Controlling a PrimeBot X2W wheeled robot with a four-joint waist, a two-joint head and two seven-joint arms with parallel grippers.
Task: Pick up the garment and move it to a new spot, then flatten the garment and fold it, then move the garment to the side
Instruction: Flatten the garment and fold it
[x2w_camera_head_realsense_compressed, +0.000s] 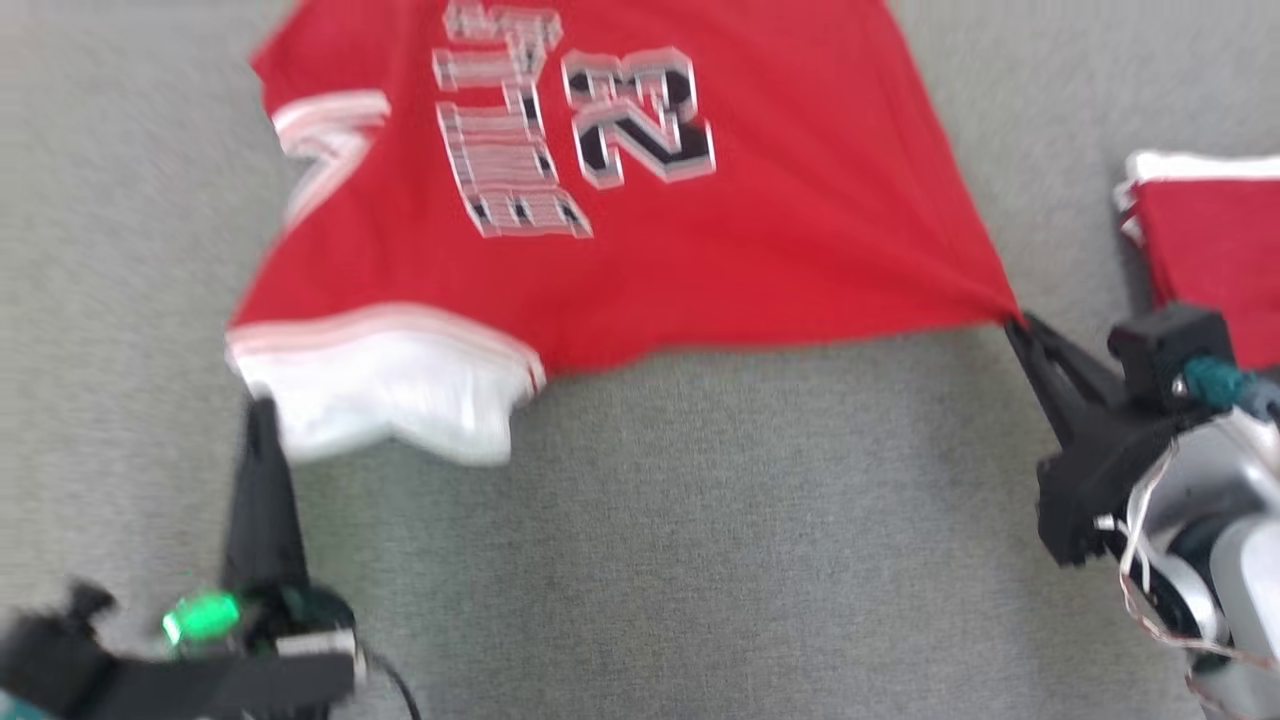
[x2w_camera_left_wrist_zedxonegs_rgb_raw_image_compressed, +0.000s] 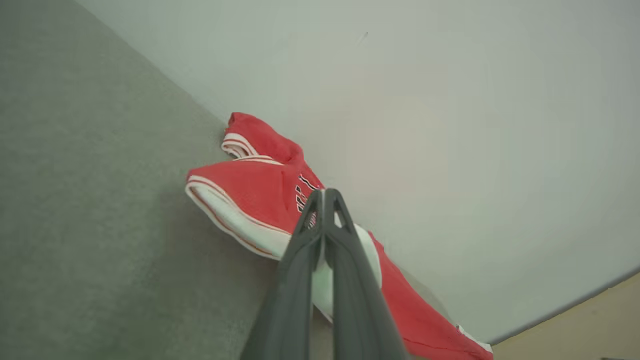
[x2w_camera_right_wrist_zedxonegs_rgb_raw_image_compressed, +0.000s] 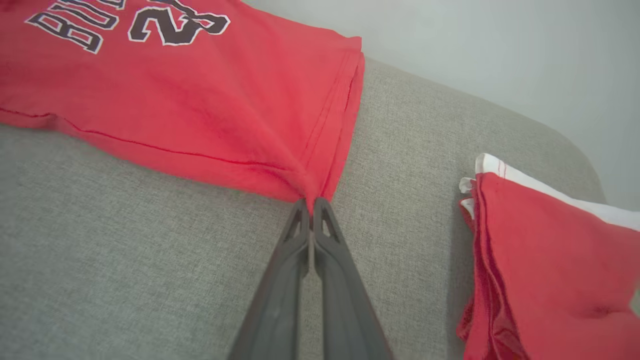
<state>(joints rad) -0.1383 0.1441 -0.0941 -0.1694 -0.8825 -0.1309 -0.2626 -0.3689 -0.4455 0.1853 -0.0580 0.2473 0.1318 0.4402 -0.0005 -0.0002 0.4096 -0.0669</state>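
While my left jaws sit at the low left of the head view, they are shut tight. Their tip is right by the white part (x2w_camera_head_realsense_compressed: 380, 395) of the red jersey (x2w_camera_head_realsense_compressed: 640, 270), but I cannot tell if it touches, or if any cloth is pinched between them. The left wrist view does not settle it for me either.

The jersey lies on the grey cloth counter (x2w_camera_head_realsense_compressed: 700, 520), number side up and mostly spread out. Its left side is bunched, with the white part lumped up. Its right side is pulled out into a point.

My right jaws are shut on that point, a corner of the jersey (x2w_camera_right_wrist_zedxonegs_rgb_raw_image_compressed: 200, 100), right on the sewn hem. Small folds in the cloth run toward the pinch.

At the far right sits a stack of folded red garments (x2w_camera_head_realsense_compressed: 1210, 240), apart from the jersey.

I think the jersey is light, soft and floppy. It will sag and crumple if I hold it by one corner. It looks thin and may slip, so the hem is a good place to pinch, where the cloth is doubled. My left jaws are by the white part at the near left. If they have hold of it, both hands share the pull.
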